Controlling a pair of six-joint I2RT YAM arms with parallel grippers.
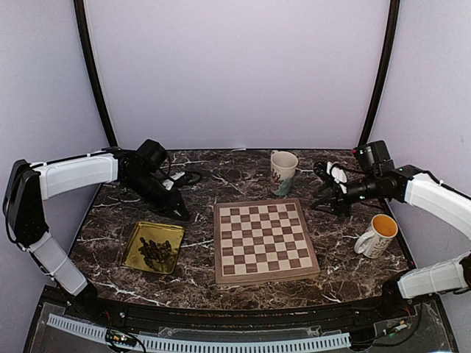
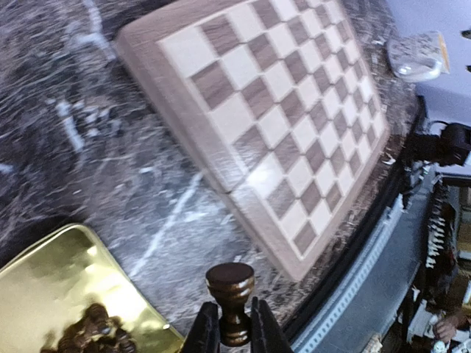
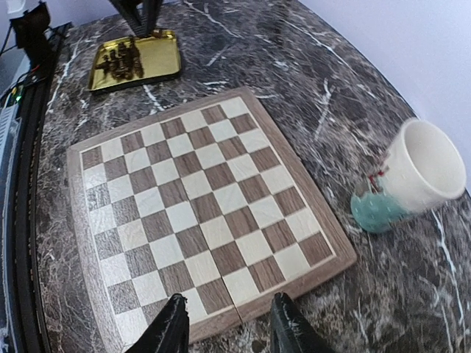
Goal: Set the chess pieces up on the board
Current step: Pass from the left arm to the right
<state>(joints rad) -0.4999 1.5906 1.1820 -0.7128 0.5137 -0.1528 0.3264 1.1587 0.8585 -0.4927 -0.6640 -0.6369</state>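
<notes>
The wooden chequered board (image 1: pixel 265 239) (image 2: pixel 287 110) (image 3: pixel 199 206) lies mid-table with no pieces on its squares. My left gripper (image 1: pixel 179 213) (image 2: pixel 234 331) hangs between the board and the gold tray, shut on one dark chess piece (image 2: pixel 230 294), whose round end sticks out past the fingertips. Several more dark chess pieces (image 1: pixel 154 252) (image 2: pixel 96 334) (image 3: pixel 124 62) lie heaped in the tray. My right gripper (image 1: pixel 327 197) (image 3: pixel 228 312) stands open above the board's right edge, with nothing between its fingers.
The gold tray (image 1: pixel 132 250) (image 2: pixel 51 287) (image 3: pixel 165 62) sits left of the board. A white mug with a green base (image 1: pixel 283 170) (image 3: pixel 419 173) stands behind the board. A mug with a yellow inside (image 1: pixel 377 235) (image 2: pixel 418 57) stands to its right. Cables hang from my left arm.
</notes>
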